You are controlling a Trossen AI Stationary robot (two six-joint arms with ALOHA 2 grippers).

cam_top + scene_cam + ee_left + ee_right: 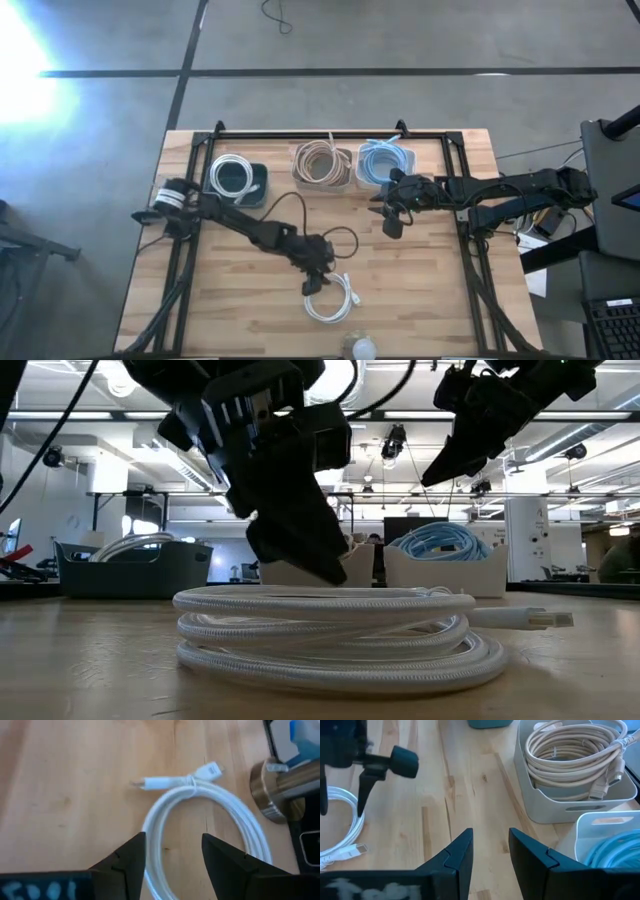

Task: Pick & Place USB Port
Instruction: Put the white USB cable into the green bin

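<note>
White cable (335, 635): coiled flat on the wooden table (420, 290), near its front edge, plugs sticking out to one side.
Left gripper (318, 279): right over the coil, fingers (131, 862) spread apart, nothing held.
Right gripper (390, 218): up off the table in front of the bins, fingers slightly parted, empty.
Bins: white (237, 180), beige (322, 163) and blue (385, 162) cable loads along the back edge.

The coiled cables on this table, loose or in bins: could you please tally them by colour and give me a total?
White coiled cables: 2, one loose on the wooden table, one in the dark grey bin
Beige coiled cables: at least 2, in the light grey bin
Blue coiled cables: 1, in the white bin
Total: at least 5
</note>
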